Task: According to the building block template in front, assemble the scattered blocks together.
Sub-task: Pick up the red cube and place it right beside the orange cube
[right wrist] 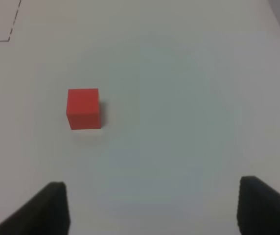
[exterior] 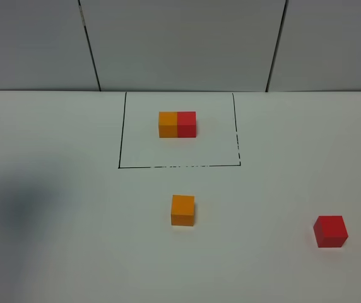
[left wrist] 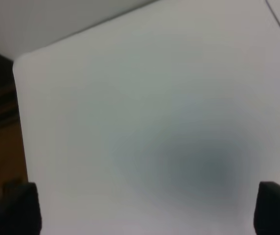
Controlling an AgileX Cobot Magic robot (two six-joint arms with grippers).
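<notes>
The template (exterior: 177, 124) is an orange and a red cube joined, inside a thin black drawn rectangle at the table's far middle. A loose orange cube (exterior: 182, 210) sits alone in front of the rectangle. A loose red cube (exterior: 330, 231) sits at the front right; it also shows in the right wrist view (right wrist: 83, 108). My right gripper (right wrist: 150, 208) is open above the table, the red cube ahead of it and nearer one finger. My left gripper (left wrist: 145, 208) is open over bare table near a table corner. Neither gripper shows in the exterior high view.
The white table (exterior: 54, 252) has a grey shadow at the left. White wall panels (exterior: 180, 44) stand behind the far edge. The left wrist view shows the table's corner (left wrist: 17, 63) with dark floor beyond.
</notes>
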